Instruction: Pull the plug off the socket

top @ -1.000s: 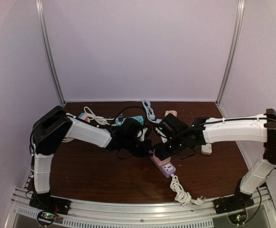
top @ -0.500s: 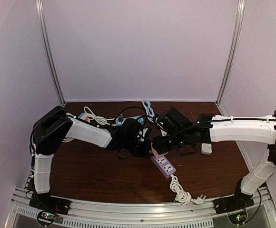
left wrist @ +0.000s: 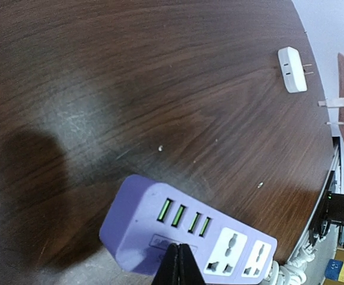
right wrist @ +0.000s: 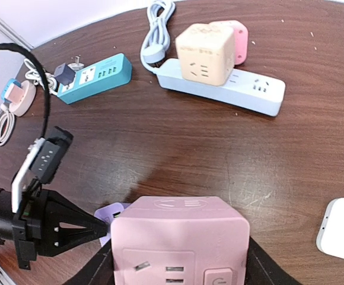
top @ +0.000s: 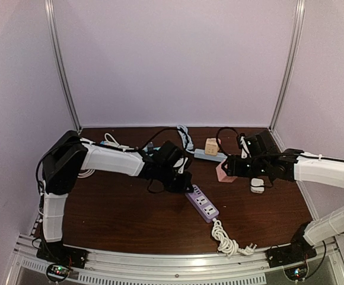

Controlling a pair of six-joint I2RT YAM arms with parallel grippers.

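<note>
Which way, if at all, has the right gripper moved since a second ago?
Yes. The right gripper went right, away from the purple strip, holding the pink cube.

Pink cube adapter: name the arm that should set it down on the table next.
Right. The right tool grips the pink plastic cube adapter, its prongs clear of the purple plastic power strip. The left tool is shut, tips at that strip, holding nothing.

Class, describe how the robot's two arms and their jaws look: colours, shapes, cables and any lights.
Both the left arm and right arm have white shell links joined by black housings. The jaws are black and taper to points. A black cable runs by the left wrist. Green and red lights glow at the bases.
</note>
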